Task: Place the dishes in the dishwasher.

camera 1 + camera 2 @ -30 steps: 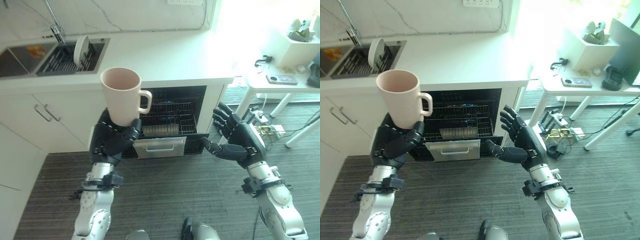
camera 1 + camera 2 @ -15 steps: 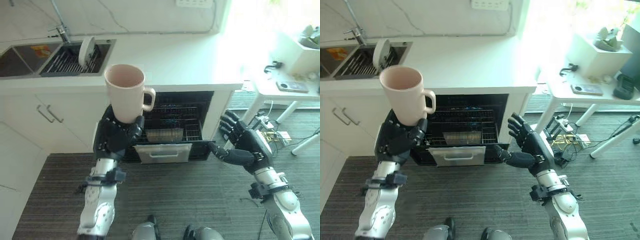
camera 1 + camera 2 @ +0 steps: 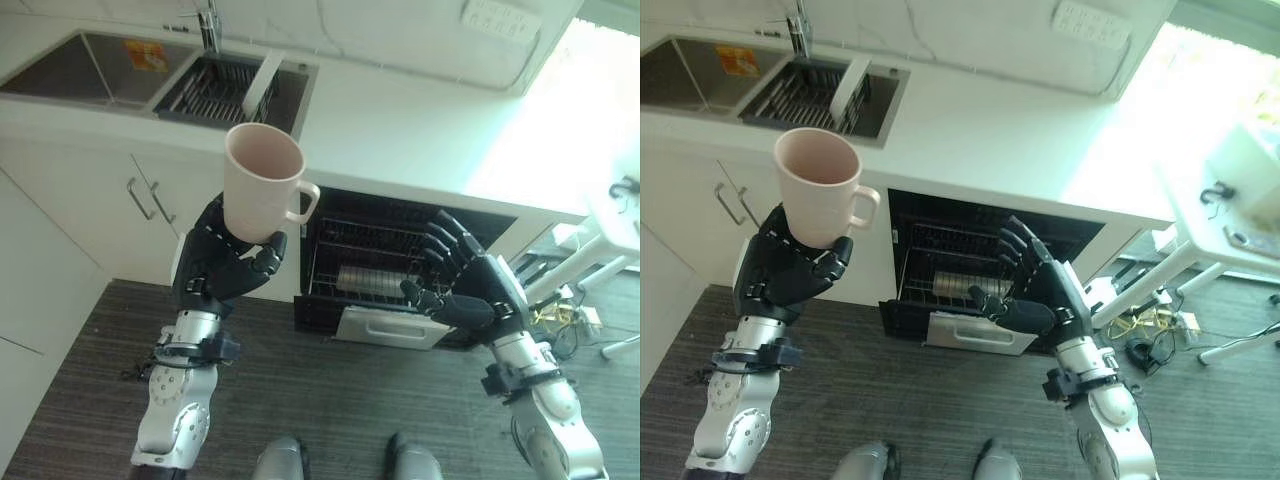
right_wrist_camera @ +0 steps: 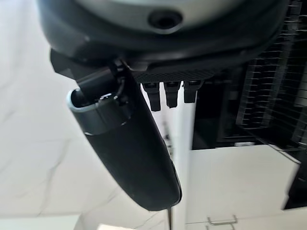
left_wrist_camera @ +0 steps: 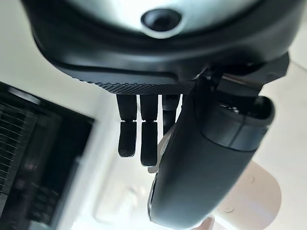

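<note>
Left eye view: my left hand [image 3: 222,265] is clamped round the base of the pink mug [image 3: 262,180], upright, mouth up, handle toward the dishwasher rack [image 3: 378,268]. The rack lies below and right of the mug, nearer my right hand [image 3: 462,290], whose fingers are spread and empty.

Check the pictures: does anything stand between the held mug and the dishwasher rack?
Nothing visible does. The left hand holds the mug upright, the dishwasher stands open, and the open right hand hovers before the rack's right side.
</note>
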